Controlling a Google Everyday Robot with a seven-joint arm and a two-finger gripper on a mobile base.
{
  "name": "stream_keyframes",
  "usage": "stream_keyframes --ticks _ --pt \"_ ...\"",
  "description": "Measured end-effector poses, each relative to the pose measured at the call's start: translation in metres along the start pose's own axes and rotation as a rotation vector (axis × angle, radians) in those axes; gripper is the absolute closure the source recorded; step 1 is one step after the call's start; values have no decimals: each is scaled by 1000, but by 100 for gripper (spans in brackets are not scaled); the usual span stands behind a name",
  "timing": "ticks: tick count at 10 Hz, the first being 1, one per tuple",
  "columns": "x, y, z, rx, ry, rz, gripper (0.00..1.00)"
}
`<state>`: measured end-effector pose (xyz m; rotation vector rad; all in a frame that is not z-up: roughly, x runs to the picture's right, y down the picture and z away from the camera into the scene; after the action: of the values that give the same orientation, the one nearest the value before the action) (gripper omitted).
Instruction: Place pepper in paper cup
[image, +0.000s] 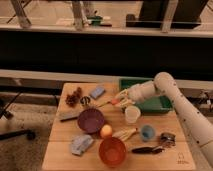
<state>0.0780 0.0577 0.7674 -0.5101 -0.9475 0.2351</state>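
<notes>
My gripper (119, 100) hangs over the middle of the wooden table (60, 135), at the end of the white arm (165, 87) that reaches in from the right. A small red-orange pepper (115, 102) shows at its fingertips, held above the tabletop. The off-white paper cup (132, 114) stands upright just right of and below the gripper, a short gap away.
A green tray (155, 104) lies behind the arm. A purple bowl (90, 120), a round orange fruit (105, 131), a pale banana-like thing (125, 133), a blue cup (147, 132), an orange bowl (112, 150), blue cloths (80, 144) and dark tools lie around.
</notes>
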Motion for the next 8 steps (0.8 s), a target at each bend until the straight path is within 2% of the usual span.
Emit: stream_keyframes --ticks 2,5,8 --pt "3 1 -5 10 2 6 100" --pt "18 5 -31 35 12 16 100" --pt "12 9 -29 30 14 8 100"
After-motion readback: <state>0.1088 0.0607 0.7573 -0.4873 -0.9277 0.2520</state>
